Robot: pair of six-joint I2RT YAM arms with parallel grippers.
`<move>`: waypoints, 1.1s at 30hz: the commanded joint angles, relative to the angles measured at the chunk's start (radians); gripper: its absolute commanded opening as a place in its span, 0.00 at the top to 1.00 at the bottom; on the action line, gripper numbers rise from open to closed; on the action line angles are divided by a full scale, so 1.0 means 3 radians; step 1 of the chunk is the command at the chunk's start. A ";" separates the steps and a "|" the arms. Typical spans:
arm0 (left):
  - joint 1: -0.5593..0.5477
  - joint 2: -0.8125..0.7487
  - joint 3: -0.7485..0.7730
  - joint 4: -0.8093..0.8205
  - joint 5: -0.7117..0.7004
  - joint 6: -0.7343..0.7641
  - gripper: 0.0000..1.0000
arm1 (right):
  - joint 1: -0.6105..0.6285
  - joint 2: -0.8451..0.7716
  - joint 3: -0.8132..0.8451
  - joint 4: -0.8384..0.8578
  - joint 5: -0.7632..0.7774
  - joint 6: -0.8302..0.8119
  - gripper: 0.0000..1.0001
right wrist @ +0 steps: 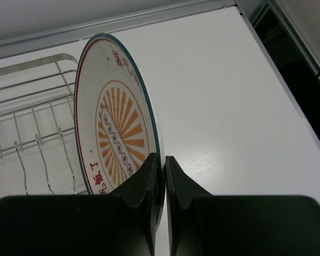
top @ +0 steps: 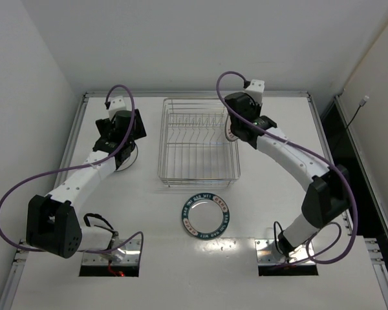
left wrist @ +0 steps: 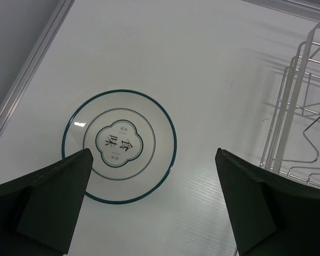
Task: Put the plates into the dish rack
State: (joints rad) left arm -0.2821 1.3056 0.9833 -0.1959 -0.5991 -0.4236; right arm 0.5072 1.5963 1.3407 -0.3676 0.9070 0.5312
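Gripping the orange plate (right wrist: 117,122) by its edge, the right fingers (right wrist: 151,178) are closed tight on the rim, one finger on each face. The plate stands on edge and rises up and away from the fingertips. In the wrist view its sunburst face is turned to their left. The rack (right wrist: 26,133) lies on that same side of the fingers, its wire prongs showing past the plate's face. The overhead view puts the held plate at the rack's right rim, toward the far corner; whether it touches the wires I cannot tell. On the other side of the fingers is the white bench (right wrist: 229,106).

The left fingers (left wrist: 64,186) are spread wide and grip nothing. They hover above the pale plate (left wrist: 119,145), which lies flat on the bench just ahead of the fingertips. It sits closer to the finger at the left of the wrist view than to the other. It has a thin teal rim and a lobed emblem with dark characters in its middle. The rack's wire wall stands beyond the other finger, apart from this plate.

The lettered plate (top: 205,217) lies flat on the bench before the rack's near side, well apart from both pairs of fingers and roughly between the two arms.
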 commanded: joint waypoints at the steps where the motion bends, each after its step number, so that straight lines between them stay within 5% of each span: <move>1: -0.0031 -0.0011 0.0046 0.0060 -0.0048 -0.0015 0.00 | 0.0027 0.0185 0.0306 0.0197 0.0275 -0.0262 1.00; 11: -0.0031 -0.0011 0.0046 0.0060 -0.0048 -0.0015 0.00 | 0.0099 0.0625 0.0552 0.0377 0.0101 -0.0927 0.99; 14: -0.0031 -0.0011 0.0046 0.0060 -0.0084 -0.0015 0.00 | 0.0099 0.0595 0.0634 0.0213 0.0025 -0.0897 0.86; 15: -0.0031 0.0020 0.0046 0.0060 -0.0084 -0.0015 0.00 | 0.0099 0.0539 0.0578 0.0213 -0.0031 -0.0896 0.74; 22: -0.0031 0.0020 0.0046 0.0060 -0.0115 -0.0015 0.00 | 0.0099 -0.0396 0.0042 -0.0058 -0.0486 -0.0702 0.52; 30: -0.0031 -0.0011 0.0046 0.0029 -0.0115 -0.0015 0.00 | 0.0068 -0.1623 -0.0751 -0.0523 -0.1304 -0.0202 0.44; 33: -0.0031 -0.0011 0.0046 0.0029 -0.0084 -0.0045 0.00 | 0.0068 -0.2042 -0.1337 -0.0554 -0.1830 0.0369 0.43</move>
State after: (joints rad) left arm -0.2821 1.3113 0.9833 -0.1982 -0.6178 -0.4248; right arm 0.5304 1.0260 1.0721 -0.4725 0.5476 0.4675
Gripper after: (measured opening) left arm 0.996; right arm 0.568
